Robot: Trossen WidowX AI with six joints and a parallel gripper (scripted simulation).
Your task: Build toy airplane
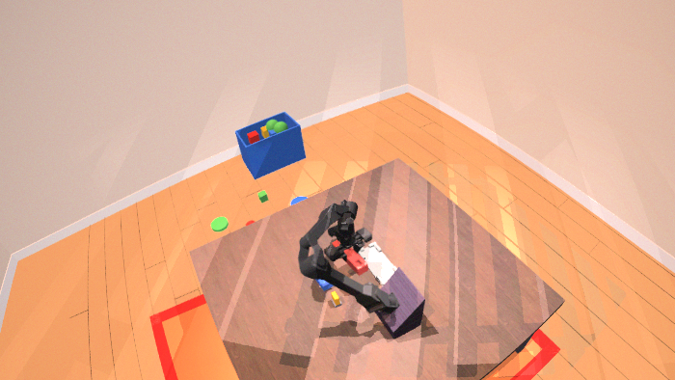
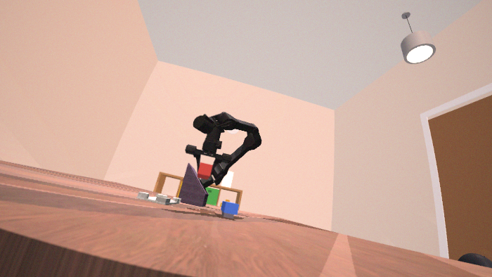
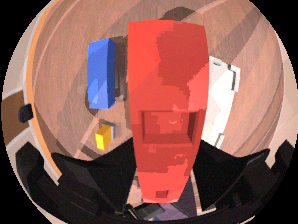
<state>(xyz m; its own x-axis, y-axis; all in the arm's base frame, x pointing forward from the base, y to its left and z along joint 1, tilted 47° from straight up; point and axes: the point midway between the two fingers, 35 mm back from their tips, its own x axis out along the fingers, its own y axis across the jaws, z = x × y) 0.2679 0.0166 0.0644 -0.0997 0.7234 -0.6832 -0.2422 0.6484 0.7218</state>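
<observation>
My gripper [image 1: 348,252] [image 2: 205,168] [image 3: 166,179] is shut on the red fuselage [image 1: 358,262] [image 2: 204,171] [image 3: 166,76] and holds it in the air above the table, its long axis level. A square socket shows on the fuselage's top in the wrist view. The white and grey jig [image 1: 382,264] [image 2: 159,199] [image 3: 220,92] lies on the table just beside and below the fuselage. The blue wing [image 1: 324,285] [image 2: 230,207] [image 3: 101,72] lies flat on the table on the other side. The small yellow tail fin [image 1: 336,299] [image 3: 103,139] stands near the wing.
A dark purple wedge [image 1: 402,299] [image 2: 191,190] stands at the arm's base beside the jig. On the floor are a blue bin [image 1: 277,151] with toys, a green disc [image 1: 219,223], a green cube [image 1: 262,196] and a red marked outline [image 1: 161,328].
</observation>
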